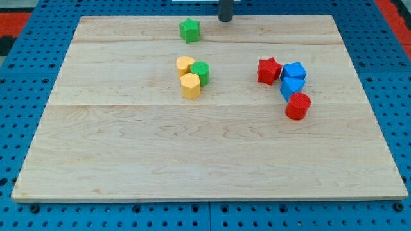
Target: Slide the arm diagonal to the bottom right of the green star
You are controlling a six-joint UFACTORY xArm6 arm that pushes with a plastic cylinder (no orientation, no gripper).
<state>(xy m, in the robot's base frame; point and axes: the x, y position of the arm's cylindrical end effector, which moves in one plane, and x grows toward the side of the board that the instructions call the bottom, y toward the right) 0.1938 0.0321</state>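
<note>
Rod: a dark rod came down from the view's top edge, right of centre, and only its lower part showed.
My tip [225,20]: it sat at the far edge of the worktop, to the view's right of the green star and slightly above it, near but apart from it.
Hand: the arm carried none, only the rod, so nothing was held and there was no opening to tell of.
Green star [189,30]: it lay near the worktop's top edge, a little left of the middle, alone and touching no other block.
Worktop [192,160]: a pale wooden board of joined planks lay on a blue pegboard [19,77].
Middle cluster: a yellow heart-shaped block [185,65], a green cylinder [200,73] and a yellow hexagon [191,85] were pressed together below the green star, well apart from it.
Cluster order: the yellow heart-shaped block was at upper left, the green cylinder at right, the yellow hexagon at the bottom.
Right cluster: a red star [269,70], a blue cube [294,71], a second blue block [291,87] and a red cylinder [298,106] lay in a touching run.
Right cluster order: the red star was leftmost, the blue cube just right of it, the second blue block below the cube, the red cylinder lowest.
Second blue block: its shape could not be made out.
</note>
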